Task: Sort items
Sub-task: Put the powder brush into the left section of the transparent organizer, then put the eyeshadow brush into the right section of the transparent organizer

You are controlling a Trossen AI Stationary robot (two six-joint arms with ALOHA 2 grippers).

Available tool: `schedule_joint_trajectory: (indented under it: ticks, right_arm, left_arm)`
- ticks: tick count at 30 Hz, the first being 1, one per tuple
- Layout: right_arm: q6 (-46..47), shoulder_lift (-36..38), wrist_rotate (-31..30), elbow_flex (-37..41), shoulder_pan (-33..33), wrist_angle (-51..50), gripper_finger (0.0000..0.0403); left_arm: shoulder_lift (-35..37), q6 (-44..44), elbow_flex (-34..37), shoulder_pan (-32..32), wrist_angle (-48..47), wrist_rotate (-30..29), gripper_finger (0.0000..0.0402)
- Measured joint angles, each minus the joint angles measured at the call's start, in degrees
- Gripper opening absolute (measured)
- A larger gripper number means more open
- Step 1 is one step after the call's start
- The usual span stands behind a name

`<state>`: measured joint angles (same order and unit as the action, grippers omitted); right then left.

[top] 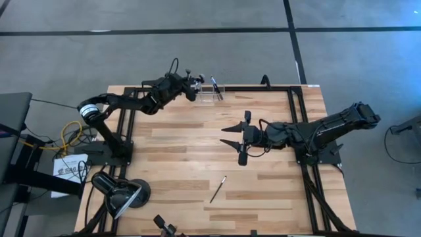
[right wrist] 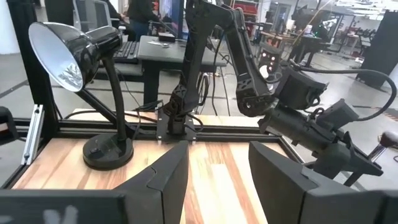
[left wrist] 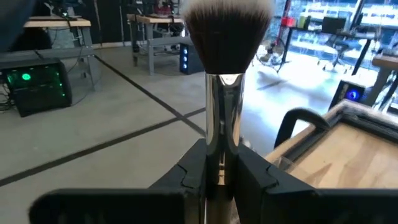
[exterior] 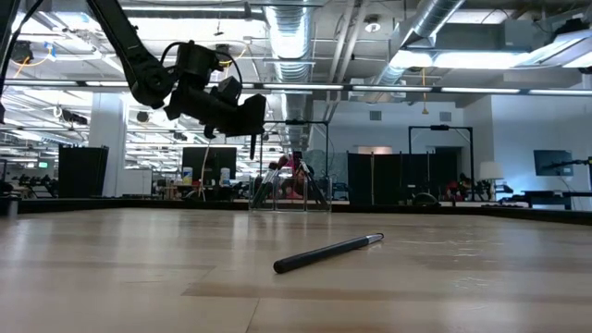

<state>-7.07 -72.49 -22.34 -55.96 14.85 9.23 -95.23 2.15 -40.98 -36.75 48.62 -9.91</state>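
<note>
Between left gripper (left wrist: 221, 177) fingers: makeup brush (left wrist: 222, 74), clamped.

the desk (top: 197, 151) is pale striped wood, smooth; the held brush (left wrist: 222, 81) has a glossy metal ferrule and soft bristles; the lamp (right wrist: 74, 56) is glossy black.

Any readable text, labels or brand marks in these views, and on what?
None can be read for certain.
White box beside the left arm's base: dark print, too small to read.
Brush in the left gripper: no marking shows.
Lamp and brush on the table: no marking shows.
</note>
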Motion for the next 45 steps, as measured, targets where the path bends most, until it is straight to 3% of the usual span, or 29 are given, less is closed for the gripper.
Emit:
schedule_joint_trajectory:
  ticks: [6,16,28,45]
  right_arm:
    - [0.03,0.0,-0.01,0.0,0.0,0.27,0.0154]
    - [0.17,0.0,-0.01,0.0,0.15,-0.02,0.0154]
    - [0.13,0.0,-0.05,0.0,-0.37,-1.76,0.0154]
    - [0.63,0.0,-0.03,0.0,-0.37,-2.98,0.0154]
  left_arm:
    - [-1.86,2.19,-2.52,0.05,-0.16,1.57,0.0049]
    - [-11.39,2.21,-6.24,-0.11,-1.34,-0.16,0.0049]
    - [-12.2,1.77,-6.24,-0.37,-6.88,-0.37,0.0057]
    - [-9.85,3.06,-6.21,-0.43,-8.99,1.19,0.0149]
